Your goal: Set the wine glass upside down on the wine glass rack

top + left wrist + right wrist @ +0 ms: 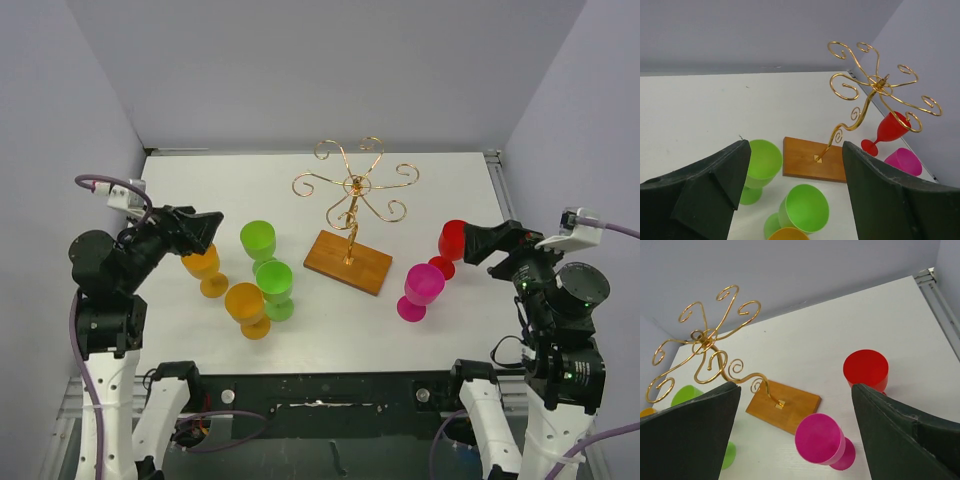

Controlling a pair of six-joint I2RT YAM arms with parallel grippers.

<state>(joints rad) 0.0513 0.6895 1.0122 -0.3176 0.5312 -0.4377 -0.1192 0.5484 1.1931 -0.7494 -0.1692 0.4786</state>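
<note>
The gold wire wine glass rack [352,190] stands on its brown wooden base [348,262] at mid-table, with nothing on its arms. Several plastic wine glasses stand upright: two orange [203,268] [246,308], two green [258,240] [276,285], one magenta [422,290], one red [452,245]. My left gripper [205,230] is open and empty above the far orange glass. My right gripper [482,243] is open and empty beside the red glass. The left wrist view shows the rack [875,85] and the green glasses [805,207] ahead of my left gripper [795,145]. The right wrist view shows the magenta glass [820,437] and the red glass [866,369] between the fingers of my right gripper [796,390].
Grey walls close the table at the back and both sides. A metal rail [497,175] runs along the right edge. The table's front edge [320,372] lies just before the arm bases.
</note>
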